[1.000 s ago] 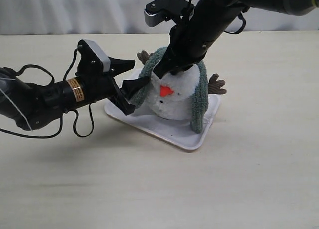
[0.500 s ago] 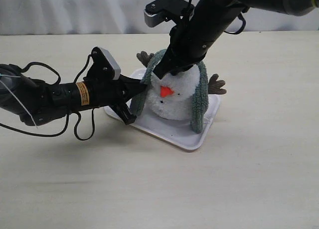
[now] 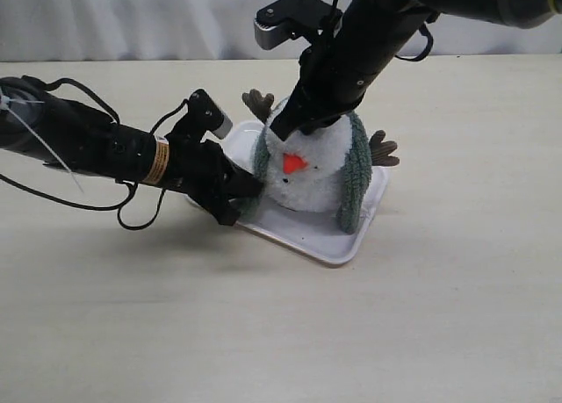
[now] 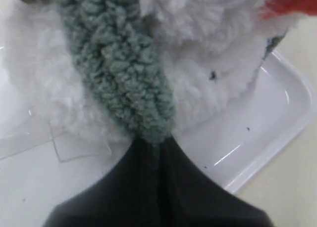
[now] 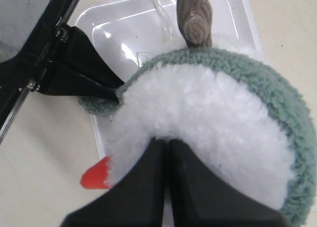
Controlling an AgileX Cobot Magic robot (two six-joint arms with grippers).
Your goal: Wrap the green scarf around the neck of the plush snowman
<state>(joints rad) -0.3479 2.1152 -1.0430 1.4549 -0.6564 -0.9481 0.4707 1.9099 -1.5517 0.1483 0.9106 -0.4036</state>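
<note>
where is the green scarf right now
In the exterior view the green scarf drapes over the back of the plush snowman on the white tray, an end hanging down each side; the left tool pinches the left-hand end.

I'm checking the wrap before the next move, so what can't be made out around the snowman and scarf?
- Back of the neck of the fluffy white plush snowman: exterior view, covered by the head and the fuzzy grey-green scarf.
- Eyes: exterior view, behind the right claw.
- Whether the right claw pinches fur or only presses: right wrist view, tips sunk in fluff.
- Scarf's far end: left wrist view, cut by the frame edge.
</note>
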